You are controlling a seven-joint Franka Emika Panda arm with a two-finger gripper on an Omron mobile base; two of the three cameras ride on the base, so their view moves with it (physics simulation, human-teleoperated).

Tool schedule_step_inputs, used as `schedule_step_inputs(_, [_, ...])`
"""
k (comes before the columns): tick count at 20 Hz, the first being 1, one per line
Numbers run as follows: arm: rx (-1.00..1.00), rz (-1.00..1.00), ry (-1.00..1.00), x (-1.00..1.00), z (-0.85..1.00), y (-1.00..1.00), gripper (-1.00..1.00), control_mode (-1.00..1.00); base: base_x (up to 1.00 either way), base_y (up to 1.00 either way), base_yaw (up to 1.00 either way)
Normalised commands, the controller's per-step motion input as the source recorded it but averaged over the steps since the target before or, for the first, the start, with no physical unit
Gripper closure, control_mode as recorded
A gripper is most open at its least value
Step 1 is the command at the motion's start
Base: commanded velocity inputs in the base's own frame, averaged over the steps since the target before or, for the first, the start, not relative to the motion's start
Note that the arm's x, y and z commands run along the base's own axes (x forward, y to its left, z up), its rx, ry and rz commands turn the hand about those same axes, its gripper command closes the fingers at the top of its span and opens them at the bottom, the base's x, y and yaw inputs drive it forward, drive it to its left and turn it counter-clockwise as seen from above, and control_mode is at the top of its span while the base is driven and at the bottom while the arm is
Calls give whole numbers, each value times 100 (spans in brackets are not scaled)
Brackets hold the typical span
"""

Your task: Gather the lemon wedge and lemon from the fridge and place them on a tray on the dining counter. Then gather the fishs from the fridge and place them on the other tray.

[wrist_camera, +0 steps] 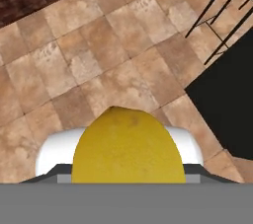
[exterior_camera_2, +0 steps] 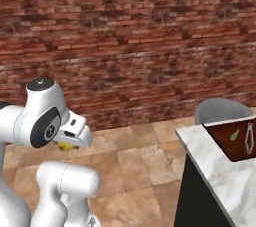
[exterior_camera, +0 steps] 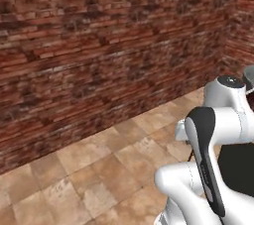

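Carrying stage: the arm was folded close over the base, which I judge kept the load steady on the way to the dining tabletop [exterior_camera_2: 220, 171].
Brick wall [exterior_camera: 99, 45]: it spanned both base views, with tiled floor [exterior_camera: 99, 169] below.
Dining tabletop: its white-grey marble corner sat at the lower right of the right base view; the left base view gave just a dark block at the right edge, probably its base.
Tray [exterior_camera_2: 235, 143]: dark reddish-brown, lying on the marble near the corner, with a small yellowish piece and a silvery utensil in it; too small to name surely.
Claw [exterior_camera_2: 64, 145]: tucked under the wrist, its jaws stood apart and clamped on the lemon.
Lemon [wrist_camera: 128, 146]: yellow and large between the fingertips in the hand view; the right base view offered merely a yellow sliver beneath the wrist.
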Motion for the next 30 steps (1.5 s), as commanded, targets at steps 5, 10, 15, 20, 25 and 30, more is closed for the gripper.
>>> schedule_step_inputs(5, [0,0,0,0,0,0,100,100,6,-6,-56])
schedule_step_inputs(10, [0,0,0,0,0,0,100,100,20,0,-60])
schedule_step_inputs(15, [0,0,0,0,0,0,100,100,29,2,-61])
schedule_step_inputs(20, [0,0,0,0,0,0,100,100,47,0,-55])
schedule_step_inputs(25, [0,0,0,0,0,0,100,100,51,4,-55])
schedule_step_inputs(30, [0,0,0,0,0,0,100,100,56,25,-55])
